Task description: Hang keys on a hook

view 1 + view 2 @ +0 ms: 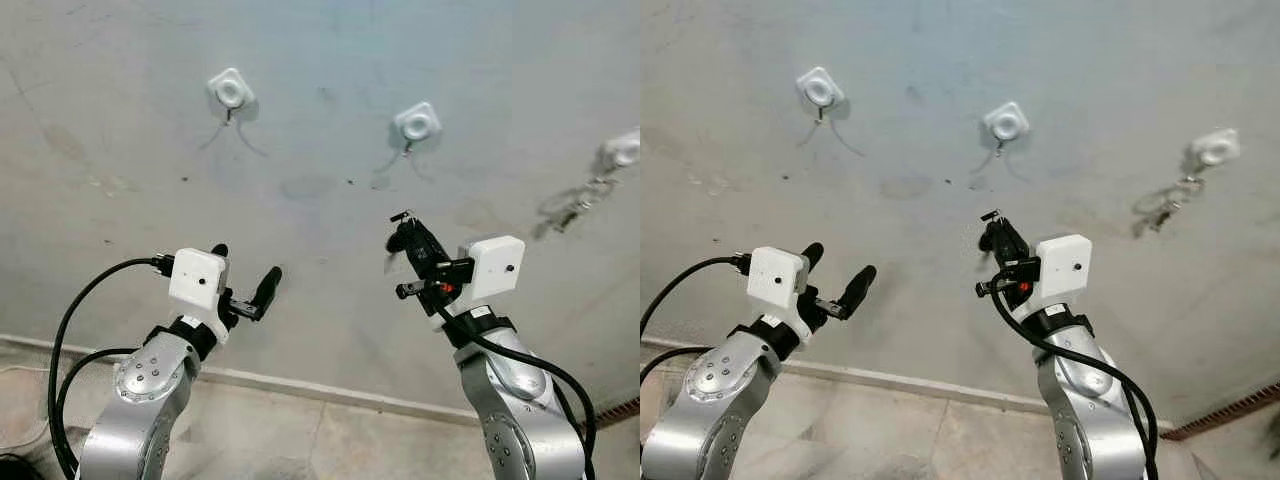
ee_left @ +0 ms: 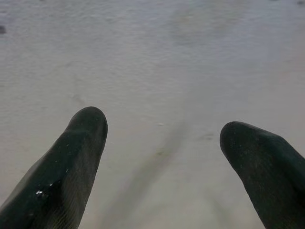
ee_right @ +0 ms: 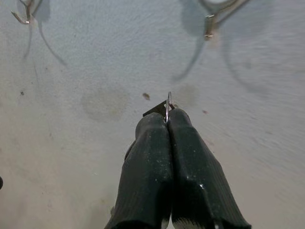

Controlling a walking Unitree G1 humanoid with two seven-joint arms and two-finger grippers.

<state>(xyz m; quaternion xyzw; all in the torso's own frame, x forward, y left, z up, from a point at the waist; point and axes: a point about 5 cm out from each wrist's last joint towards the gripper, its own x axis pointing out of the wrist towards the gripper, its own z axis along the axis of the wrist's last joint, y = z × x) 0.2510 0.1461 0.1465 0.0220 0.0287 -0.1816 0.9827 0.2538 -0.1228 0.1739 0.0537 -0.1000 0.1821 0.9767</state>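
Pinching a thin metal key ring [image 3: 167,106] between fully closed fingers [image 3: 157,157] of right gripper [image 1: 402,238], ring edge poking just past the tips toward the wall [image 1: 320,60]. Raising towards the middle hook [image 1: 417,123], which is sitting above and just ahead of the fingertips, apart from the ring, not touching. Hanging on the far right hook [image 1: 1214,149], another bunch of keys [image 1: 1162,205], well apart from the gripper, off to its right and higher. Sitting up and to the left of right gripper, left hook [image 1: 231,91], bare wire prong showing under the white pad. Holding left gripper [image 1: 245,275] up beside, fingers [image 2: 71,162] spread wide w/ nothing between, pointing at plain wall below left hook. Showing below both arms, floor tiles [image 1: 300,430] and skirting at wall base.
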